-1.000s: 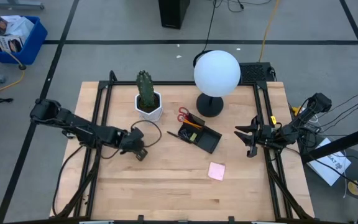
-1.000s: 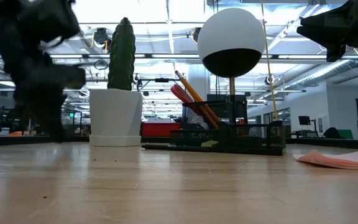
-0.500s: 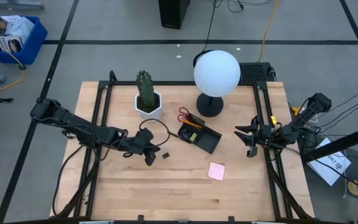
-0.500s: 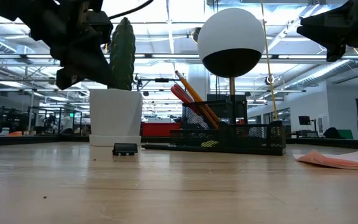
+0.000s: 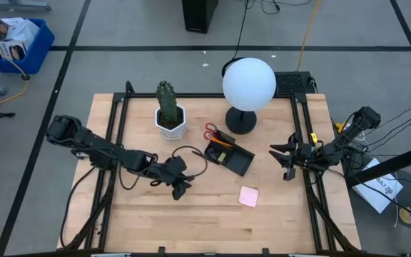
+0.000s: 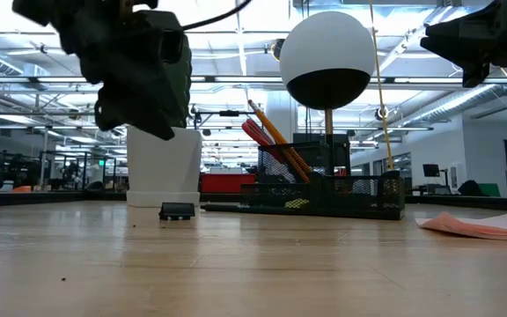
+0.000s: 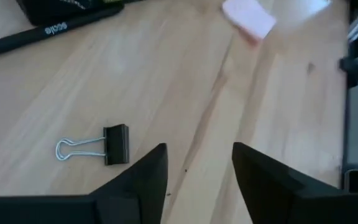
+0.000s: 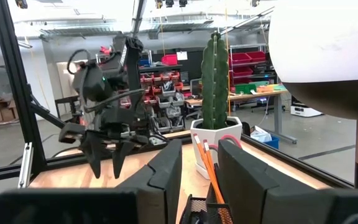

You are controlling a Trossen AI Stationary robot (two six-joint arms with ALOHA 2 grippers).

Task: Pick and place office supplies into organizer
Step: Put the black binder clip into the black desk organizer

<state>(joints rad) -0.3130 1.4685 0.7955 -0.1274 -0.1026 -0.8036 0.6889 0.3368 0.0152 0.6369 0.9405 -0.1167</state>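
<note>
- The left gripper (image 5: 180,190) was held low over the table (image 5: 191,214), arm stretched out from nine o'clock, fingers parted and empty
- A binder clip (image 7: 107,145) lay on the wood just beside its fingertips (image 7: 154,168)
- The organizer (image 5: 228,154) sat at two o'clock of it, the pink sticky-note pad (image 5: 248,196) at three o'clock
- The right gripper (image 5: 289,158) was parked at the table's three o'clock edge, fingers spread

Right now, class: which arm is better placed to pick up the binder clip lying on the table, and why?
Left. The left tool hovers open beside the binder clip, which lies in its wrist view. The right tool waits at the table's right edge, beyond the organizer.
</note>
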